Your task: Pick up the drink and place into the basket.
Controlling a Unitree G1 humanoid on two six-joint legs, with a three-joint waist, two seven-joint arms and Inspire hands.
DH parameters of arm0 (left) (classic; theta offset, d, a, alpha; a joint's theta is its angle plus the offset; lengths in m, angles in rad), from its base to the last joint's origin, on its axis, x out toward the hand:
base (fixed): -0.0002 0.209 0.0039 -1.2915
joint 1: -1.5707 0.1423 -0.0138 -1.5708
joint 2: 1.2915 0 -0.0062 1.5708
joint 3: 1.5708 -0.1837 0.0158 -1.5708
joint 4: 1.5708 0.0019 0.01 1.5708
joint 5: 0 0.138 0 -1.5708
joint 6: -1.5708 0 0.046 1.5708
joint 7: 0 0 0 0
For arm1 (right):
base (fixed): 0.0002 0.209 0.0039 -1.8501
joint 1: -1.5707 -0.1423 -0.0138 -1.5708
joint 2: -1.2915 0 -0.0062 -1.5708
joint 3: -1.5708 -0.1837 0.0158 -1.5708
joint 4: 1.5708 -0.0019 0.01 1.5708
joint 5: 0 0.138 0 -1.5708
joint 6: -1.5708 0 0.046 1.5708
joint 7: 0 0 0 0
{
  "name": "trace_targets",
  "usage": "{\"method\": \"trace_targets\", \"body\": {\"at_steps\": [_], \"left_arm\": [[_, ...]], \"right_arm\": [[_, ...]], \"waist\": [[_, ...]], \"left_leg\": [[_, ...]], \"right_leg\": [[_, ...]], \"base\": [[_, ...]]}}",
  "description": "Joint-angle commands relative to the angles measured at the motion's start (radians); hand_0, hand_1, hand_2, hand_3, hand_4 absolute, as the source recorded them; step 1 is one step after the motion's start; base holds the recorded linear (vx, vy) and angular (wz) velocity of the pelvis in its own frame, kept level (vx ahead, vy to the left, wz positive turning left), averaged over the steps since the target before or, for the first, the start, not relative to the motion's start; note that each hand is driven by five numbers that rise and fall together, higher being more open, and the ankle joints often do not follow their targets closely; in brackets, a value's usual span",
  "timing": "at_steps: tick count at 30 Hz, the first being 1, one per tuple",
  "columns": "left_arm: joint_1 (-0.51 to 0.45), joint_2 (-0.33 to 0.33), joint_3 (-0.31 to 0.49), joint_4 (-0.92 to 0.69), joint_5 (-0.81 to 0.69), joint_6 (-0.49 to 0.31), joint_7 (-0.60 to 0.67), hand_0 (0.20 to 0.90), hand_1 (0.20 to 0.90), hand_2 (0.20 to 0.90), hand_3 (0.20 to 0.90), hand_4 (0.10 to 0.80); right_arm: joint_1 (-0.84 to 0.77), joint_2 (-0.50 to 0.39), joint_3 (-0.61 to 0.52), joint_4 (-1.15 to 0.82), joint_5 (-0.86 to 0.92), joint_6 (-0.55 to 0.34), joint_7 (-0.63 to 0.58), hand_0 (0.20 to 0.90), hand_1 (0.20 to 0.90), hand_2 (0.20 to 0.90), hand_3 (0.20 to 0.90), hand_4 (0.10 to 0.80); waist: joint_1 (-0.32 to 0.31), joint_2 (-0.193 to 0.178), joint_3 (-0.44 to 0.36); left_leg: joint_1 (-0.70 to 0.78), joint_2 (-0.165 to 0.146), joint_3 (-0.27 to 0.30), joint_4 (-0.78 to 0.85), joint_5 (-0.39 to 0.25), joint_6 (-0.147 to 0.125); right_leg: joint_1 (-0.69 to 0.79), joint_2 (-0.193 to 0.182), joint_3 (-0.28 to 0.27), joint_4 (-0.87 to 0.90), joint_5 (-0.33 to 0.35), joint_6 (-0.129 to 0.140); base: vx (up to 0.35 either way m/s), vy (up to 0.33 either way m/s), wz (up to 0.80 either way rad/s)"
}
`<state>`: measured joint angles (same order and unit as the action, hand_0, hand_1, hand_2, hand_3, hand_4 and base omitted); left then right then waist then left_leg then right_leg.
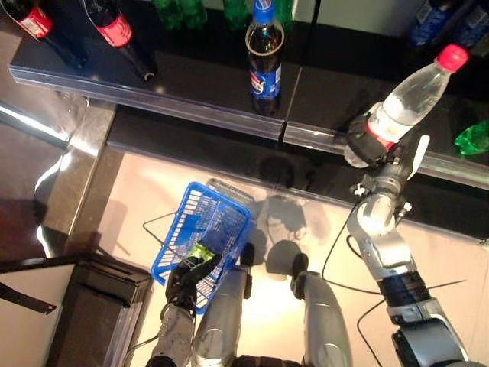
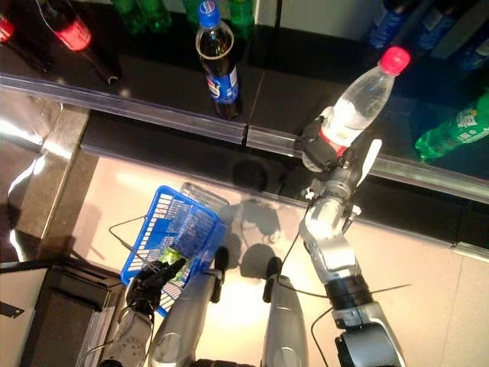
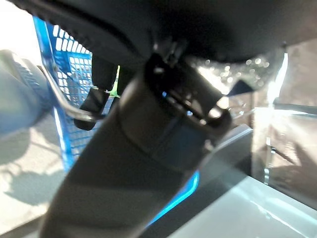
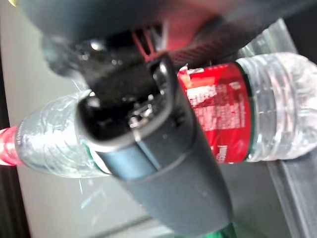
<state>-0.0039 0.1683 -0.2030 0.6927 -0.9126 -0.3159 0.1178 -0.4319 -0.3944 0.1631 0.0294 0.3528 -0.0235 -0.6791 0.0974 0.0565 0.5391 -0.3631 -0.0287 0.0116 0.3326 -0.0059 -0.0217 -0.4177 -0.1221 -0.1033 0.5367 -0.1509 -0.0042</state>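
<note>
My right hand (image 1: 368,144) is shut on a clear water bottle (image 1: 409,95) with a red cap and red label, held tilted over the front edge of the dark shelf (image 1: 191,92). The right wrist view shows the thumb (image 4: 163,163) curled across the bottle (image 4: 267,114). My left hand (image 1: 187,279) is shut on the thin wire handles of the blue basket (image 1: 202,222), which hangs low at the left above the floor. A green thing (image 1: 200,251) lies inside it. The basket also shows in the left wrist view (image 3: 69,69).
A cola bottle with a blue cap (image 1: 264,53) stands upright on the shelf's middle. Red-labelled cola bottles (image 1: 114,30) stand at the far left, green bottles (image 1: 179,11) at the back, another green bottle (image 1: 474,139) at the right. A dark bin (image 1: 92,313) sits lower left.
</note>
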Motion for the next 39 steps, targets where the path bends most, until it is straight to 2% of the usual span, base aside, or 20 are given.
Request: {"method": "trace_targets", "body": {"at_steps": [1, 4, 8, 13, 19, 25, 29, 35, 39], "left_arm": [[0.062, 0.082, 0.052, -0.268, 0.035, -0.170, -0.086, 0.300, 0.300, 0.300, 0.200, 0.100], [0.096, 0.108, 0.070, -0.374, 0.048, -0.144, -0.112, 0.300, 0.300, 0.300, 0.200, 0.100], [0.131, 0.133, 0.078, -0.483, 0.080, -0.117, -0.149, 0.300, 0.300, 0.300, 0.200, 0.100], [0.170, 0.169, 0.063, -0.603, 0.120, -0.070, -0.186, 0.300, 0.300, 0.300, 0.200, 0.100], [0.199, 0.197, 0.047, -0.697, 0.120, -0.052, -0.241, 0.300, 0.300, 0.300, 0.200, 0.100], [0.213, 0.238, 0.057, -0.849, 0.061, -0.022, -0.312, 0.300, 0.300, 0.300, 0.200, 0.100], [0.202, 0.275, 0.046, -0.993, 0.034, 0.001, -0.503, 0.300, 0.300, 0.300, 0.200, 0.100], [0.140, 0.321, 0.020, -1.067, 0.038, 0.022, -0.559, 0.300, 0.300, 0.300, 0.200, 0.100], [0.105, 0.351, 0.019, -1.098, 0.033, 0.063, -0.587, 0.300, 0.300, 0.300, 0.200, 0.100]], "right_arm": [[-0.131, -0.077, -0.010, -0.379, -0.106, -0.087, 0.149, 0.300, 0.300, 0.300, 0.200, 0.100], [-0.083, -0.070, 0.032, -0.456, -0.076, -0.079, 0.245, 0.300, 0.300, 0.300, 0.200, 0.100], [-0.042, -0.060, 0.089, -0.502, -0.019, -0.073, 0.316, 0.300, 0.300, 0.300, 0.200, 0.100], [-0.028, -0.045, 0.163, -0.504, 0.010, -0.066, 0.339, 0.300, 0.300, 0.300, 0.200, 0.100], [-0.041, -0.033, 0.230, -0.491, 0.056, -0.041, 0.371, 0.300, 0.300, 0.300, 0.200, 0.100], [-0.044, -0.014, 0.296, -0.474, 0.062, -0.031, 0.326, 0.300, 0.300, 0.300, 0.200, 0.100], [-0.045, 0.011, 0.335, -0.426, 0.122, -0.035, 0.285, 0.300, 0.300, 0.300, 0.200, 0.100], [-0.028, 0.038, 0.388, -0.379, 0.242, -0.058, 0.259, 0.300, 0.300, 0.300, 0.200, 0.100], [-0.012, 0.066, 0.427, -0.315, 0.255, -0.057, 0.232, 0.300, 0.300, 0.300, 0.200, 0.100]], "waist": [[-0.009, 0.014, -0.099], [0.009, 0.008, -0.130], [0.036, -0.001, -0.160], [0.076, -0.006, -0.187], [0.116, -0.007, -0.202], [0.167, -0.015, -0.209], [0.203, -0.017, -0.201], [0.213, -0.020, -0.199], [0.225, -0.026, -0.206]], "left_leg": [[0.043, -0.034, -0.056, 0.087, 0.018, -0.010], [0.077, -0.035, -0.070, 0.065, 0.024, -0.014], [0.109, -0.037, -0.090, 0.051, 0.035, -0.018], [0.141, -0.043, -0.118, 0.038, 0.043, -0.019], [0.164, -0.053, -0.146, 0.018, 0.046, -0.017], [0.179, -0.067, -0.193, -0.002, 0.051, -0.017], [0.181, -0.076, -0.225, -0.007, 0.045, -0.014], [0.187, -0.081, -0.244, -0.013, 0.031, -0.011], [0.192, -0.086, -0.263, -0.023, 0.025, -0.009]], "right_leg": [[0.163, 0.007, -0.056, -0.117, 0.022, -0.029], [0.207, 0.009, -0.065, -0.139, 0.015, -0.029], [0.260, 0.013, -0.085, -0.162, 0.009, -0.031], [0.318, 0.017, -0.109, -0.193, 0.003, -0.034], [0.359, 0.020, -0.133, -0.222, 0.000, -0.033], [0.391, 0.020, -0.172, -0.251, 0.004, -0.028], [0.405, 0.018, -0.207, -0.265, 0.011, -0.024], [0.412, 0.013, -0.226, -0.268, 0.016, -0.015], [0.419, 0.011, -0.233, -0.275, 0.021, -0.007]], "base": [[0.055, -0.045, 0.06], [0.038, -0.057, 0.14], [0.023, -0.068, 0.30], [0.006, -0.048, 0.23], [-0.019, -0.015, 0.14], [-0.024, -0.043, 0.22], [-0.050, -0.048, 0.29], [-0.017, -0.006, 0.21], [0.018, -0.013, 0.16]]}}
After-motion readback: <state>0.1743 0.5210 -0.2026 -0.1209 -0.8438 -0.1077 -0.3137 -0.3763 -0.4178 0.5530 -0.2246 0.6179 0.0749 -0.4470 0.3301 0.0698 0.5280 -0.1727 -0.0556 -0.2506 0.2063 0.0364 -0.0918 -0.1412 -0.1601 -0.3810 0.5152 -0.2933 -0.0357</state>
